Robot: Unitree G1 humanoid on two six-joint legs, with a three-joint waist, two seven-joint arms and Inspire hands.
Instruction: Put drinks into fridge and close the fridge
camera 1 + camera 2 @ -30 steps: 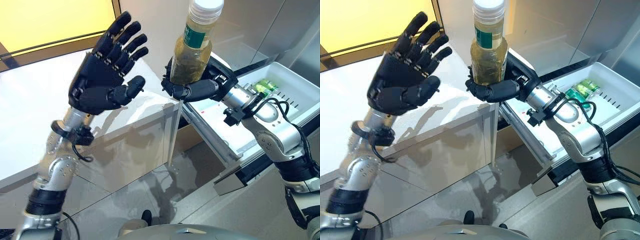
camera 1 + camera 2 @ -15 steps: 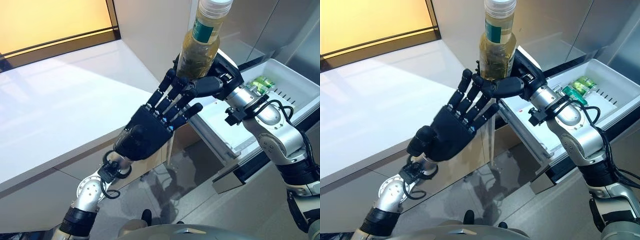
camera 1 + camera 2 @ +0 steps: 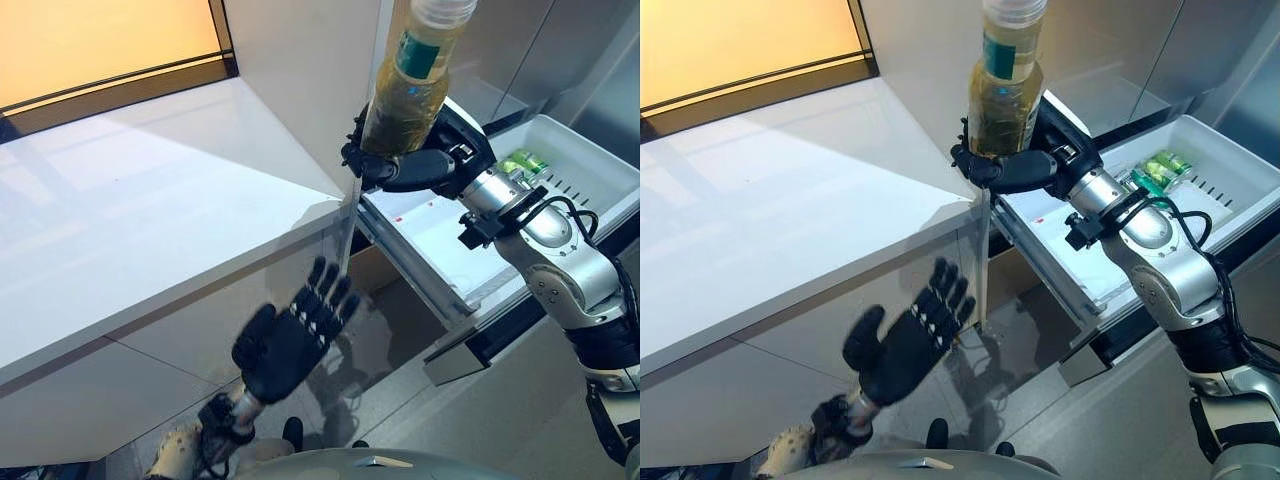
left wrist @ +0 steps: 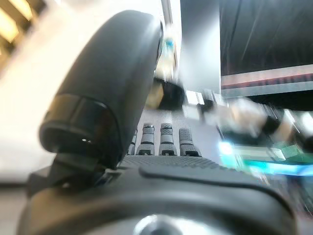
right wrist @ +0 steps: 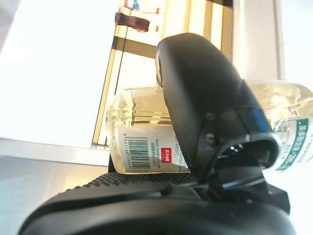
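A clear bottle of yellowish drink (image 3: 408, 90) with a green-and-white label and a white cap is held upright, high above the counter corner. My right hand (image 3: 420, 165) is shut on its lower body; the right wrist view shows the bottle (image 5: 146, 142) behind the thumb. Low in front of the counter face hangs my left hand (image 3: 288, 340), open with fingers straight, holding nothing. The open white fridge drawer (image 3: 590, 160) lies to the right, with green cans (image 3: 525, 165) inside near its far end.
A white counter (image 3: 150, 210) fills the left, with a plain pale front panel under it. Grey fridge panels (image 3: 520, 50) stand behind the drawer. A dark-framed window (image 3: 110, 50) lies at the far left.
My left hand has dropped from beside the bottle down to below the counter edge, still open. The right hand with the bottle has stayed nearly in place.
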